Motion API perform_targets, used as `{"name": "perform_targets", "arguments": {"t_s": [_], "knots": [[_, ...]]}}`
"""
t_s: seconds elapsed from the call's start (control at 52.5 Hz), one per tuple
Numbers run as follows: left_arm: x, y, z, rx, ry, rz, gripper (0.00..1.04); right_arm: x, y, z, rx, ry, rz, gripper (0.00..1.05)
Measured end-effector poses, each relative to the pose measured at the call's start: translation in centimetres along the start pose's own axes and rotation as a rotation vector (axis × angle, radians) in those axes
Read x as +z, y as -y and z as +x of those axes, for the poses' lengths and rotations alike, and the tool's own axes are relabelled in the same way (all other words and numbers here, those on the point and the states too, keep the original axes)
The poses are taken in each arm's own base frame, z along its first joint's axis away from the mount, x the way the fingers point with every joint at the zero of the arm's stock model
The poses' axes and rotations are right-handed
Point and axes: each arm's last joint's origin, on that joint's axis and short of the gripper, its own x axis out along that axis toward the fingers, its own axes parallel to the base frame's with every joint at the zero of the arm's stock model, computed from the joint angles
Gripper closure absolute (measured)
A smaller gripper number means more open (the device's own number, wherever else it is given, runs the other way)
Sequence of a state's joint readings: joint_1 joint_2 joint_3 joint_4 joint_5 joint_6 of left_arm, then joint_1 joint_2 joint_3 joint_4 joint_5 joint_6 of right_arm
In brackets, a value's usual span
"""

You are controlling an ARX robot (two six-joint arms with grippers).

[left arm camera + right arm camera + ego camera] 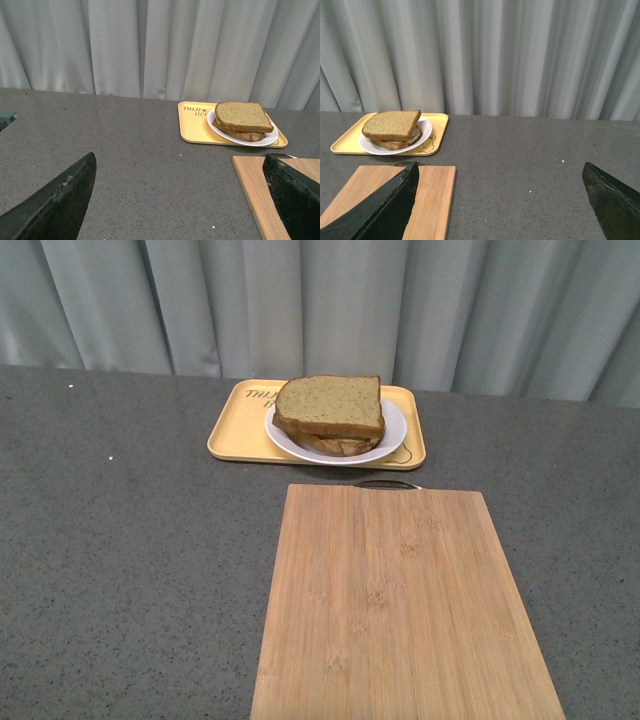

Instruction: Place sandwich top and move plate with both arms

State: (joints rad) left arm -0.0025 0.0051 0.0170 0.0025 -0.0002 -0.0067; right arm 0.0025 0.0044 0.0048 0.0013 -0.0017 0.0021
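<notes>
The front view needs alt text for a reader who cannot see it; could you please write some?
A sandwich with a tan bread top slice sits on a round white plate, which rests on a yellow tray at the back of a grey table. A bare wooden cutting board lies nearer the camera, grey curtains hang behind, and neither robot hand shows.

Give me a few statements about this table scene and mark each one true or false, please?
1. The sandwich top lies on the stack on the plate. True.
2. The plate sits on the wooden cutting board. False: it sits on the yellow tray, beyond the board.
3. The cutting board has nothing on it. True.
4. The left gripper holds the plate. False: its fingers are spread apart, far from the plate, holding nothing.
5. The right gripper is shut. False: it is open and empty.
</notes>
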Motion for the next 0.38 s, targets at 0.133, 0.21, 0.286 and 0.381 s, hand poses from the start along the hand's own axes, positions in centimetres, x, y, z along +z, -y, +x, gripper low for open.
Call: {"name": "perform_targets", "arguments": {"t_s": [0.133,0.21,0.286,0.381], "knots": [[0.00,0.00,0.00,0.000,0.000,0.000,0.07,0.00,0.00,0.00,0.000,0.000,0.000,0.09],[0.00,0.00,0.00,0.000,0.000,0.000,0.07,0.00,0.00,0.00,0.000,0.000,0.000,0.09],[0.00,0.00,0.00,0.000,0.000,0.000,0.07,0.00,0.00,0.00,0.000,0.000,0.000,0.09],[0.00,0.00,0.00,0.000,0.000,0.000,0.07,0.00,0.00,0.00,0.000,0.000,0.000,0.09]]}}
